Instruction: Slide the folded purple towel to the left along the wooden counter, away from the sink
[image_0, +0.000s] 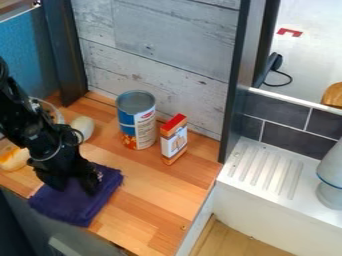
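The black gripper (75, 184) hangs down at the lower left, low over a folded dark purple cloth (83, 206). It overlaps the cloth's upper part, and whether it touches the cloth is unclear. To the right and further back on the wooden counter stands a large can (137, 122) with a blue, white and orange label. Just right of the can, a small orange and white box (174, 140) with a red top stands upright.
A white rounded object (83, 128) is behind the arm, and a yellowish item (13, 158) lies at the left edge. A grey plank wall (160, 45) backs the counter (150, 200). A ribbed white drainboard (264, 170) and a pale vessel (331, 177) are at the right.
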